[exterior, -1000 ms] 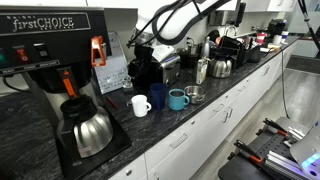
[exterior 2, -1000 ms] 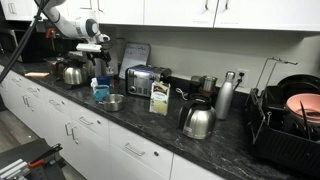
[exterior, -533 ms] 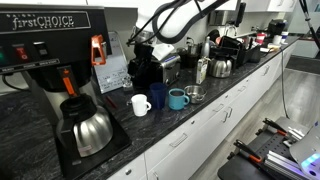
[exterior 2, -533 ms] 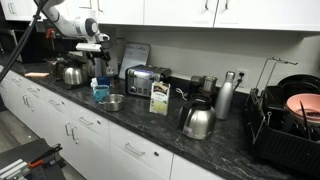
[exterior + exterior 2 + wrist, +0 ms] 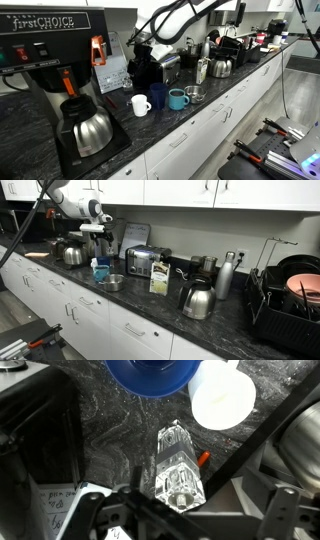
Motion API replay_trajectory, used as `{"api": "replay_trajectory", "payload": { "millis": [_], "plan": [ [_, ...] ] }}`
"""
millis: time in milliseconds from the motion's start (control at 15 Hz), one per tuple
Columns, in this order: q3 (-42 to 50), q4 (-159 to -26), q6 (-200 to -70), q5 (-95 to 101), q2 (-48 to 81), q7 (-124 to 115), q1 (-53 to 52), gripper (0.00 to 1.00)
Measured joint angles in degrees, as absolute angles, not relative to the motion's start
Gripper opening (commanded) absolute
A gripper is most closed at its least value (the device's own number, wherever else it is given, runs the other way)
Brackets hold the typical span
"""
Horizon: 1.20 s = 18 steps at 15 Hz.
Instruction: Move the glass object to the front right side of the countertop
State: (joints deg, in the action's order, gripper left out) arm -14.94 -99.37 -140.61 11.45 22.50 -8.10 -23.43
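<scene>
In the wrist view a clear, faceted glass object [image 5: 180, 472] stands upright on the dark speckled countertop [image 5: 115, 430], with a small orange piece beside it. My gripper [image 5: 185, 515] is straight above it, open, with its fingers spread wide on either side and not touching the glass. In both exterior views the gripper [image 5: 143, 52] [image 5: 100, 238] hangs over the back of the countertop [image 5: 150, 128] [image 5: 140, 297], behind the mugs. The glass object can just be made out in one of those views.
A white mug [image 5: 140, 104] [image 5: 222, 398], a dark blue mug [image 5: 160, 96] [image 5: 150, 375], a teal mug [image 5: 177, 99] and a small bowl [image 5: 194, 94] [image 5: 113, 281] stand close by. A coffee machine [image 5: 60, 70], a toaster [image 5: 146, 260] and kettles [image 5: 197, 301] line the counter.
</scene>
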Motion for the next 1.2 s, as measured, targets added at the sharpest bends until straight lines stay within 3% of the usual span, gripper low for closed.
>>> {"api": "replay_trajectory", "payload": {
  "millis": [1200],
  "plan": [
    [-13.12, -82.24, -140.76, 11.43, 37.35, 2.6, -24.71, 1.0]
  ]
}}
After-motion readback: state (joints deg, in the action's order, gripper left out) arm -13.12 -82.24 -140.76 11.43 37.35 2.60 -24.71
